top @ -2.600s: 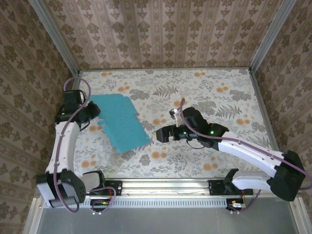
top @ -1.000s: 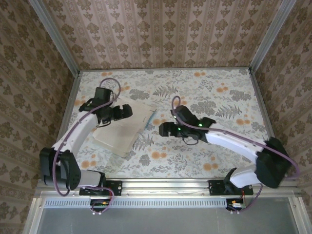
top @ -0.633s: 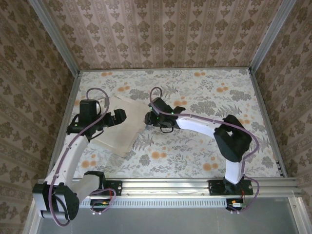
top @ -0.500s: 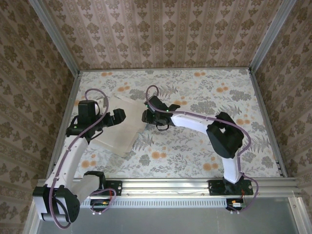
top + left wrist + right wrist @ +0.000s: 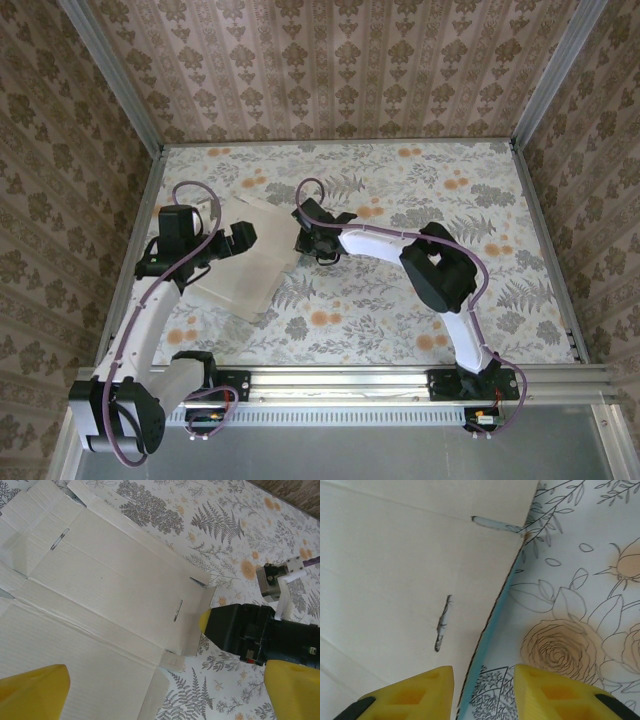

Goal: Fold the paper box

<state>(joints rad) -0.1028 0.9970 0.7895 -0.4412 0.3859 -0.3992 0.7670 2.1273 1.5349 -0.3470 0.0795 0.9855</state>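
Moved since 2.6 s earlier: paper box (image 5: 248, 272), turned from blue face up to white face up, flat on the left half of the table (image 5: 450, 200). Left gripper (image 5: 240, 238): fingers wide apart, above it. Right gripper (image 5: 482, 692): reached across, fingers narrowly parted, straddling its lifted right edge.

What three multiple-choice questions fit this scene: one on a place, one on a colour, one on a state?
1. Where on the table does the paper box lie? A left part; B right part; C far right corner.
2. Which colour faces up? A turquoise; B white; C red.
3. How is the right gripper? A shut on the box; B open astride its edge; C shut beside it.
Answers: A, it sits left of the table's middle. B, the white face shows in the wrist views. B, its fingers stand apart on either side of the edge.
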